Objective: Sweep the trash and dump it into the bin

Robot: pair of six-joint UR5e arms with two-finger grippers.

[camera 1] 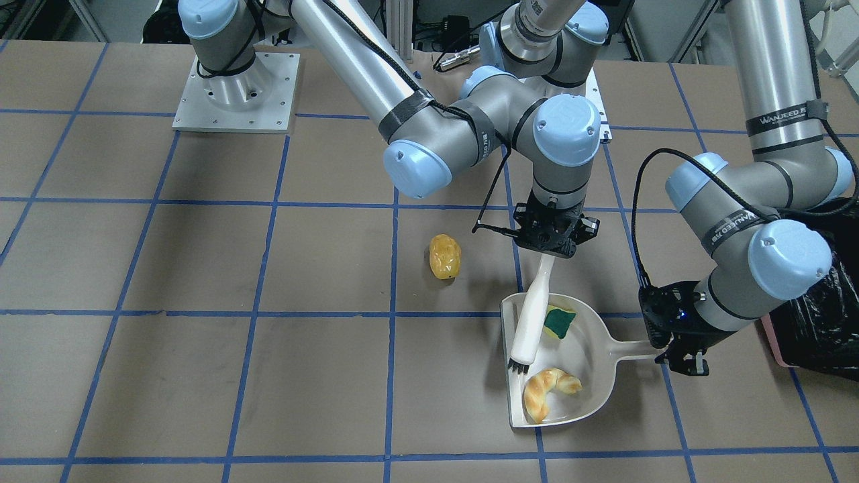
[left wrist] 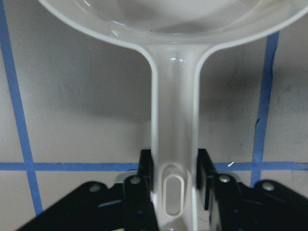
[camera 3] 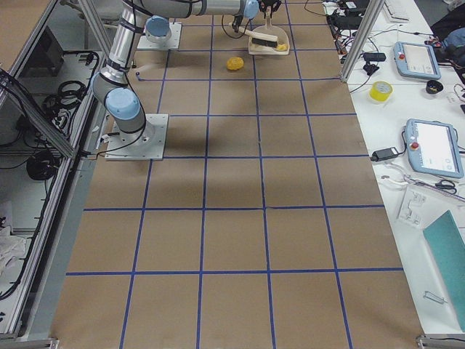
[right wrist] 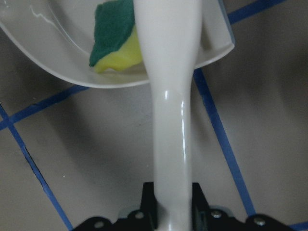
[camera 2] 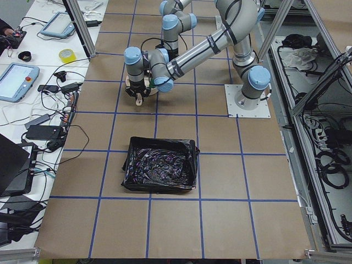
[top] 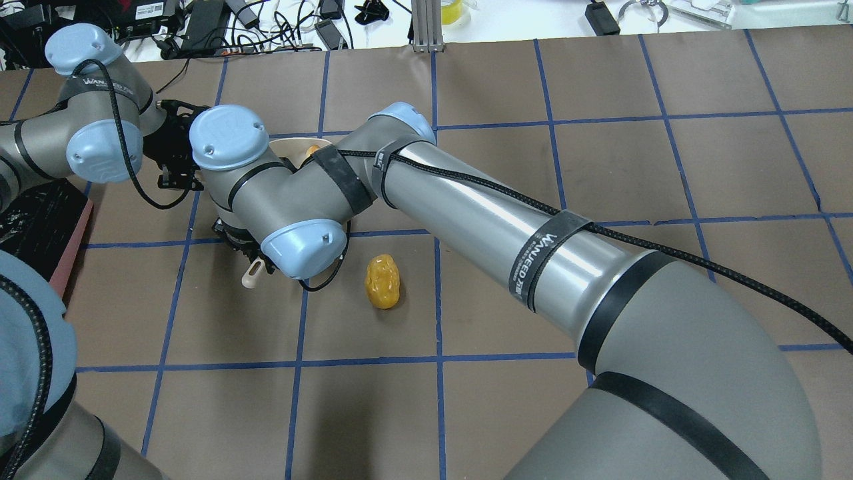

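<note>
The beige dustpan lies on the table and holds the golden croissant and the green-and-yellow sponge piece. The yellow-brown potato-like lump lies on the table, apart from the pan's open side. My left gripper is shut on the dustpan handle. My right gripper is shut on the beige brush, whose dark bristles rest inside the pan beside the croissant. In the right wrist view the brush handle crosses over the sponge. The bin stands beyond my left arm.
The bin with its black bag sits on the table toward the robot's left end. Both arms crowd the space over the dustpan. Operator tables with tablets, cables and tape rolls border the far side. Blue tape lines grid the brown table.
</note>
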